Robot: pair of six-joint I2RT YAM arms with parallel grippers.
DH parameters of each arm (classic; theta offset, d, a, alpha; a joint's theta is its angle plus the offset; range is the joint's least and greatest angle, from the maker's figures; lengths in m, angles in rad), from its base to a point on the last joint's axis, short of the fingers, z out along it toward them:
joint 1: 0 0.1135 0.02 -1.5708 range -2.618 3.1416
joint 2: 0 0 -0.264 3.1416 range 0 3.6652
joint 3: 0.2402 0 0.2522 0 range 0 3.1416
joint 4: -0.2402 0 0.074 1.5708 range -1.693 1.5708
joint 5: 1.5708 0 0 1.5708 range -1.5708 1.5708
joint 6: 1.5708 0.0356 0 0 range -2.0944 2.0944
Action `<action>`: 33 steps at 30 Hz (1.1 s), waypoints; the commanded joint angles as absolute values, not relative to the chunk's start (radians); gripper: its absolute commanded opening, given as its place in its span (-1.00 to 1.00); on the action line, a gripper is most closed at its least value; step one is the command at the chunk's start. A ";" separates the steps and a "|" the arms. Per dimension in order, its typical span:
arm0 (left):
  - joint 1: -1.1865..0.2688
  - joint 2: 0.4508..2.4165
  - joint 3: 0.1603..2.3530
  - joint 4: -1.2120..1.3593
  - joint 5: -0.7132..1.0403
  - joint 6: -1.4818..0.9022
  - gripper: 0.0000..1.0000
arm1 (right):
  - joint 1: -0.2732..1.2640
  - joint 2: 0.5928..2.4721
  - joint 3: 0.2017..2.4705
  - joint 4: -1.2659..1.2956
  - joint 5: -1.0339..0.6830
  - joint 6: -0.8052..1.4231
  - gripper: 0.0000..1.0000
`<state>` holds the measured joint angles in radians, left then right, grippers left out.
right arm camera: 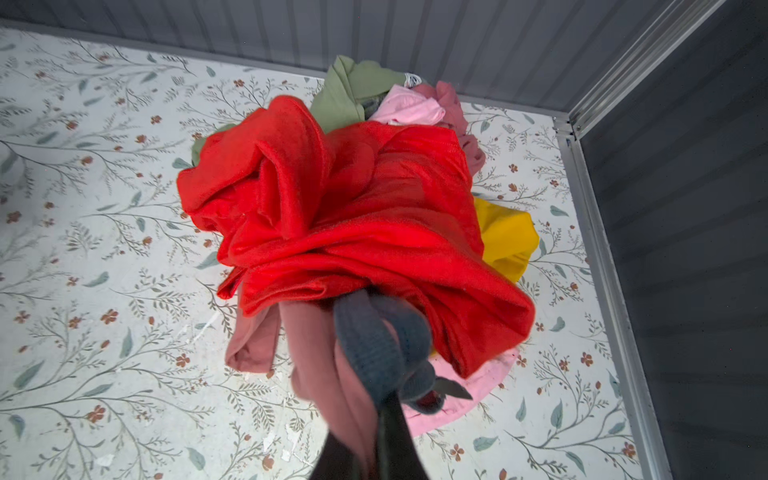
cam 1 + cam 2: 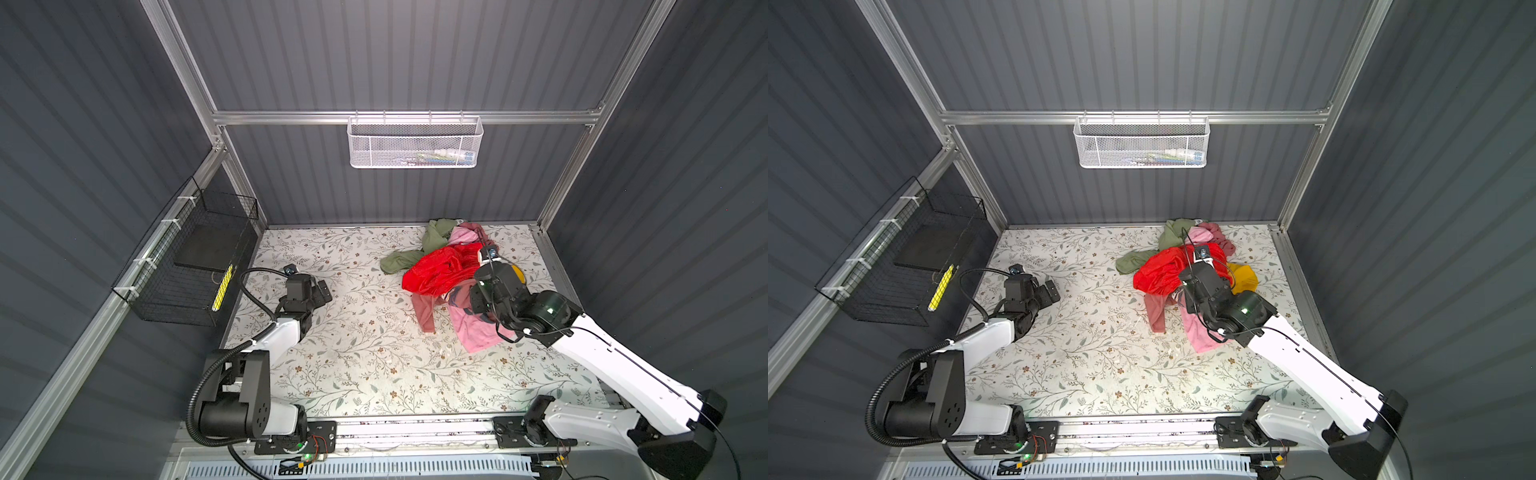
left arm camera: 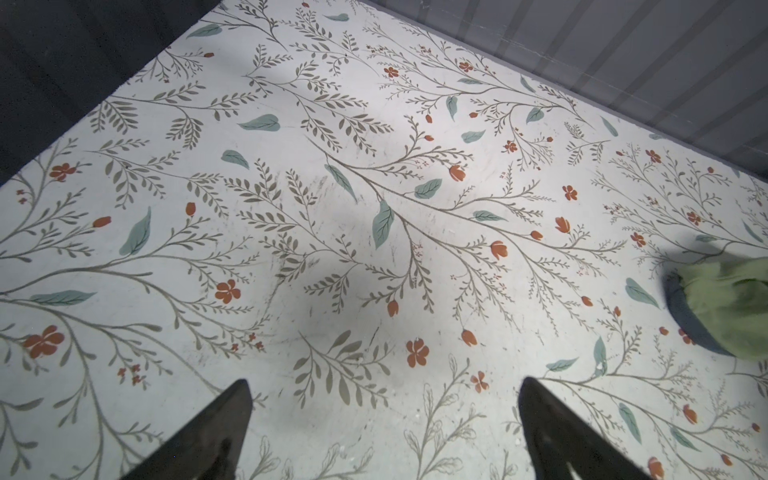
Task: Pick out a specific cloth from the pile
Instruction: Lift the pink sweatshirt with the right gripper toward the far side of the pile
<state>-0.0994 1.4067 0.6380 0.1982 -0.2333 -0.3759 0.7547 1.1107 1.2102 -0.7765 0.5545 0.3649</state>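
The right hand [image 1: 395,419] is clamping the blue-grey neck trim [image 1: 374,349] of the cloth [image 1: 320,374] at the near side of the pile [image 2: 440,270], by the far right corner of the table [image 2: 353,365]. The cloth is running lengthwise toward the near edge, neck end in the hand, partly under a red garment [image 1: 353,216]. The left hand [image 3: 384,395] is gaping wide near the left edge. A white mesh basket [image 2: 413,143] is holding small items I can't make out. A black wire basket [image 2: 166,291] is holding a dark slab [image 2: 203,245] and a yellow item [image 2: 221,287].

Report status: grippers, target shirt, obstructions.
Left gripper open, over floral table. Right gripper shut on salmon-pink T-shirt at its blue-grey neck trim. Red garment draped over it.
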 commanded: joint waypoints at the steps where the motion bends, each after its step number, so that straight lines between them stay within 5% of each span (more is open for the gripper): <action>1: -0.104 1.420 0.664 0.193 -0.214 -0.351 1.00 | 0.750 1.063 1.272 -0.750 0.563 0.335 -1.00; 15: -0.104 1.434 0.664 0.209 -0.174 -0.343 1.00 | 0.697 1.006 1.369 -0.720 0.596 0.272 -1.00; 33: -0.104 1.469 0.677 0.221 -0.115 -0.338 1.00 | 0.546 1.182 1.547 -0.629 0.460 0.098 -1.00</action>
